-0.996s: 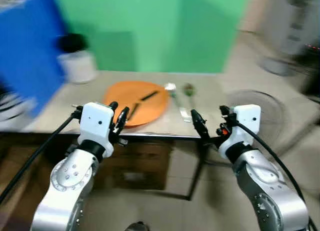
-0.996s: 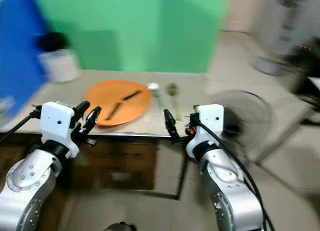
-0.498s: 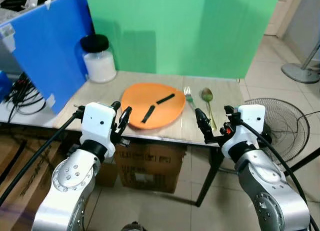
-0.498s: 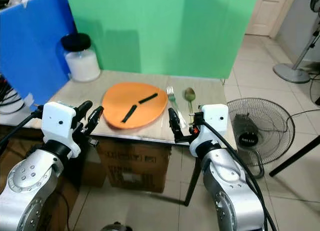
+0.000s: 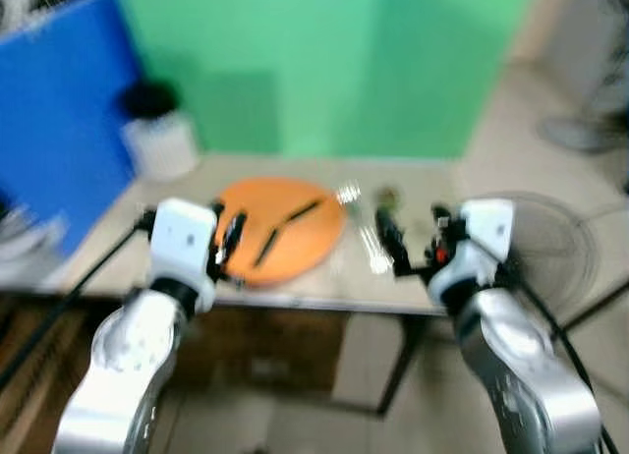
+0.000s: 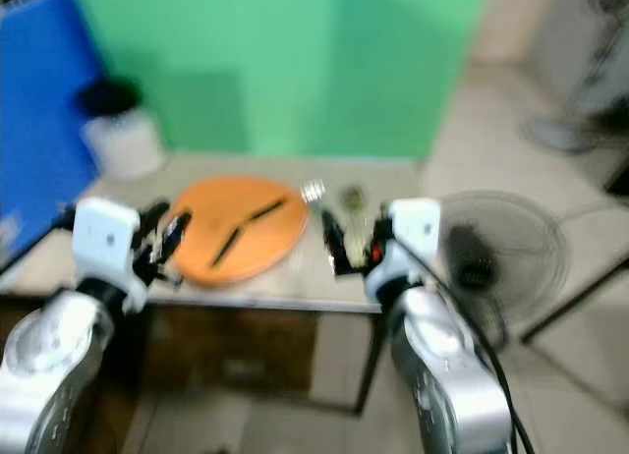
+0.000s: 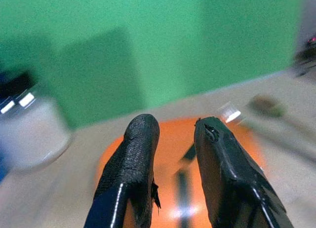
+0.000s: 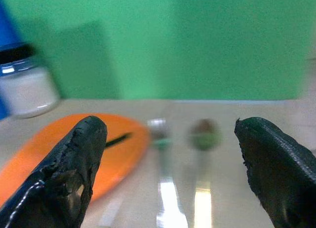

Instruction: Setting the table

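Note:
The picture is blurred by motion. An orange plate (image 5: 280, 228) with two black strips (image 5: 285, 223) on it lies on the small table (image 5: 324, 292). Right of it lie a fork (image 5: 359, 223) and a spoon (image 5: 388, 198). My left gripper (image 5: 228, 240) hovers at the plate's near left rim, its fingers a narrow gap apart and empty; the plate (image 7: 173, 139) shows between them. My right gripper (image 5: 393, 243) hangs over the table's front edge near the fork, wide open and empty, with the fork (image 8: 165, 188) and spoon (image 8: 203, 139) ahead of it.
A white jar with a black lid (image 5: 157, 140) stands at the table's back left, beside a blue board (image 5: 59, 110). A green screen (image 5: 324, 71) backs the table. A floor fan (image 5: 565, 248) lies on the tiles to the right.
The whole picture has shifted slightly and turned blurred, so the camera is moving. Both grippers have moved but keep the same opening; plate, fork and spoon lie as before.

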Tool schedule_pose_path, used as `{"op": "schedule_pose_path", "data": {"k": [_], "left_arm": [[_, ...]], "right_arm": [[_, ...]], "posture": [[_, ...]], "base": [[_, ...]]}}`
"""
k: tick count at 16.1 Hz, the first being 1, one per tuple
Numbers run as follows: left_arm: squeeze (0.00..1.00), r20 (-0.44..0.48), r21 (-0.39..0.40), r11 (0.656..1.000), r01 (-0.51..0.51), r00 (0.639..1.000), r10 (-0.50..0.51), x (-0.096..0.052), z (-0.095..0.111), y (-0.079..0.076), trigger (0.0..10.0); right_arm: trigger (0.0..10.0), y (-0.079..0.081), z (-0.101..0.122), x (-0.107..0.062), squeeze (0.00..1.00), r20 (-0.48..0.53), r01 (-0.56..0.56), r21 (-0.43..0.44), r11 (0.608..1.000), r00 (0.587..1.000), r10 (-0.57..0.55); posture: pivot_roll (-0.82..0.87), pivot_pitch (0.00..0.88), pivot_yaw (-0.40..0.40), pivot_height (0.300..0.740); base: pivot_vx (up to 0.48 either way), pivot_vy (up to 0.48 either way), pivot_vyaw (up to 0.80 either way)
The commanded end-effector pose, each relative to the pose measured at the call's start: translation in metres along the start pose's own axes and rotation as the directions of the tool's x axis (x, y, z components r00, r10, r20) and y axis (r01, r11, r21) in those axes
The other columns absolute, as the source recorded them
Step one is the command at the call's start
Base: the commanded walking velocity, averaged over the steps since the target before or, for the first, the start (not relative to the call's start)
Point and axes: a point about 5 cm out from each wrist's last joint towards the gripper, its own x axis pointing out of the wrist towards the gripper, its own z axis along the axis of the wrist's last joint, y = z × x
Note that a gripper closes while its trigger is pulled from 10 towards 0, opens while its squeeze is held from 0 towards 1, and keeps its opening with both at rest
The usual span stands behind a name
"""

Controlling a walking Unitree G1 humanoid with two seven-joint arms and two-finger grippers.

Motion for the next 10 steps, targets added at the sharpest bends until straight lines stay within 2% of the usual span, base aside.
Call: {"op": "schedule_pose_path", "data": {"k": [1, 10], "left_arm": [[0.00, 0.015, -0.010, 1.000, 0.024, 1.000, -0.024, 0.0000, 0.0031, -0.0056, 10.0], [0.00, 0.013, -0.011, 0.999, 0.031, 0.999, -0.031, 0.0002, 0.0033, -0.0062, 10.0]], "right_arm": [[10.0, -0.0064, 0.0014, -0.0026, 1.00, 0.004, 0.029, -0.011, 1.000, 1.000, -0.029], [10.0, -0.0060, 0.0012, -0.0031, 1.00, 0.003, 0.030, -0.005, 1.000, 1.000, -0.030]], "posture": [[0.16, 0.000, 0.018, 0.740], [0.16, 0.000, 0.021, 0.740]], "base": [[0.341, 0.000, 0.00], [0.342, 0.000, 0.00]]}}
